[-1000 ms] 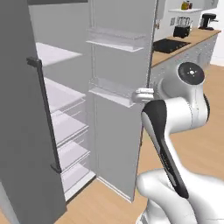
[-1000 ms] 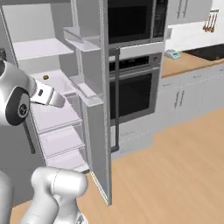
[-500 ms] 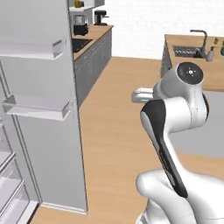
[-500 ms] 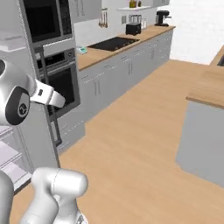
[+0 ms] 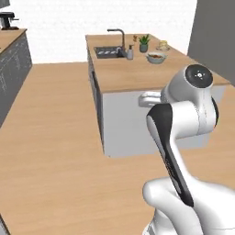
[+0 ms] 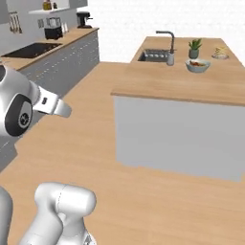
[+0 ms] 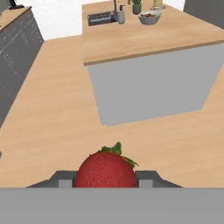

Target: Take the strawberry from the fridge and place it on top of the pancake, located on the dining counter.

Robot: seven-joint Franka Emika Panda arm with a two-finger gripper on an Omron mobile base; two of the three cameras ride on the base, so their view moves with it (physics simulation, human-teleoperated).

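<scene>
Small red strawberry point(image 7: 106, 169) with green leaves: clamped between the two dark fingers point(image 7: 64, 178), closed against its sides, above the wood floor. Large light-wood table point(image 7: 144, 35) ahead; golden-tan pancake stack point(image 7: 158, 4) at its far right end.

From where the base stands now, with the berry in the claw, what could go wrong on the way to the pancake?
1. The strawberry sits pinched in the claw; a jolt while driving might shake it loose.
2. The pancake lies at the far end of the dining counter, beside the grey bowl and a plant, so the reach could knock either.
</scene>
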